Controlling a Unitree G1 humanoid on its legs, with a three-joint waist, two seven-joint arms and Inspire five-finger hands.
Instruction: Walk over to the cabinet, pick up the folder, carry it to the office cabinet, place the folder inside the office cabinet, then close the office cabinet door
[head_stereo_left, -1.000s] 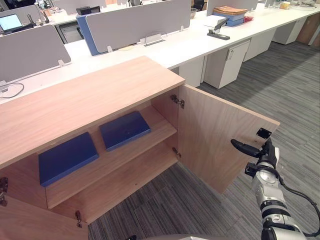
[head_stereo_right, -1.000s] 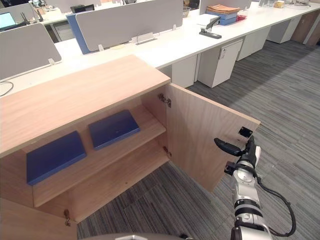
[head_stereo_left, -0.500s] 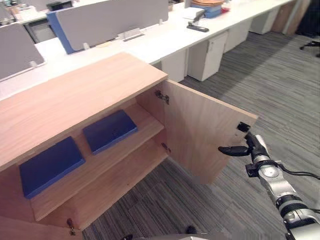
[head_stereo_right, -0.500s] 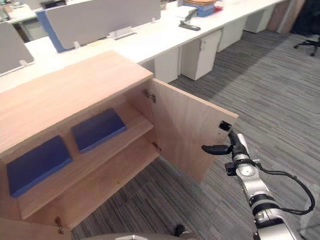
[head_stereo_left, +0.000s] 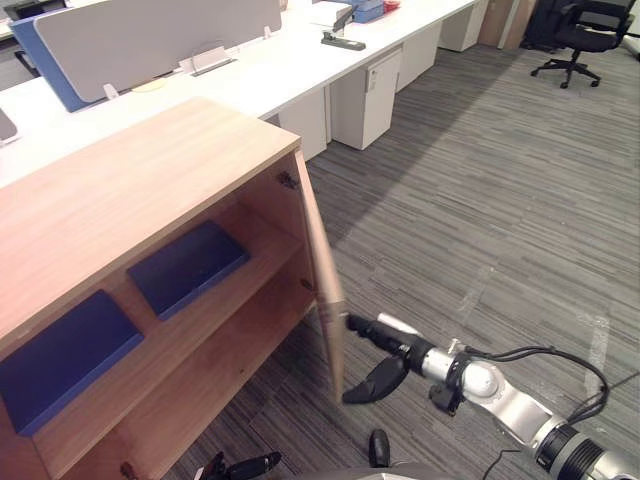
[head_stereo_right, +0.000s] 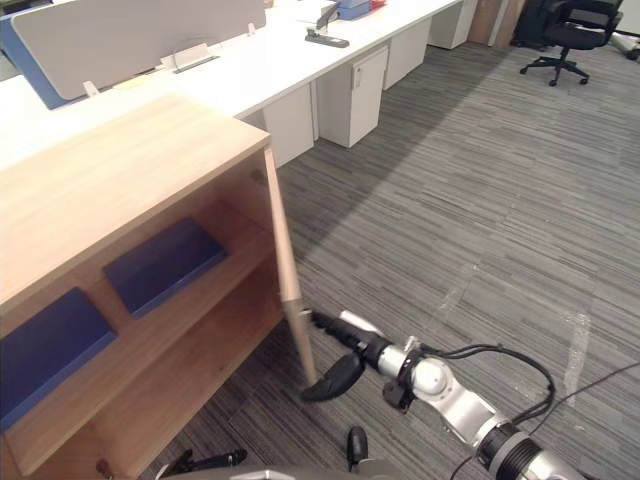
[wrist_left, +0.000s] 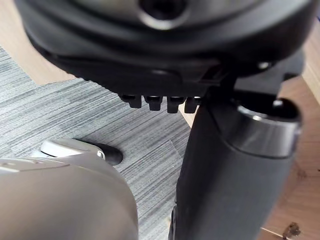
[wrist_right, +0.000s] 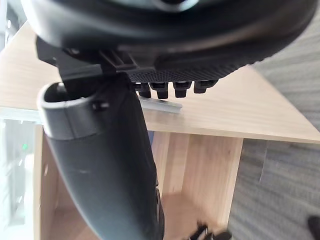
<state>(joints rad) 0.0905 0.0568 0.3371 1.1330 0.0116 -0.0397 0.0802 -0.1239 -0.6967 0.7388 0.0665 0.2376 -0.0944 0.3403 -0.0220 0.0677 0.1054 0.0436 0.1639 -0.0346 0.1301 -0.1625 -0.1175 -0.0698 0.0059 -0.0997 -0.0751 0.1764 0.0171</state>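
Note:
The wooden office cabinet (head_stereo_left: 130, 190) stands open at the left. Two blue folders lie flat on its upper shelf, one (head_stereo_left: 187, 265) nearer the hinge side and one (head_stereo_left: 62, 355) at the far left. The right door (head_stereo_left: 322, 280) shows edge-on, swung out toward me. My right hand (head_stereo_left: 408, 352) is beside the door's top outer corner, open, its straight fingers (head_stereo_left: 365, 328) touching the door's outer side and the thumb hanging below. My left hand (head_stereo_left: 245, 465) hangs low by the cabinet's bottom, open and holding nothing.
Behind the cabinet runs a long white desk (head_stereo_left: 250, 80) with a grey partition (head_stereo_left: 150, 35), a stapler (head_stereo_left: 342, 42) and a white pedestal (head_stereo_left: 365, 95) under it. A black office chair (head_stereo_left: 580, 30) stands at the far right. Grey carpet spreads to the right.
The whole view has swung rightward. The door, seen broadside before, now shows edge-on. My right hand has moved sideways with the door, still by its top outer corner.

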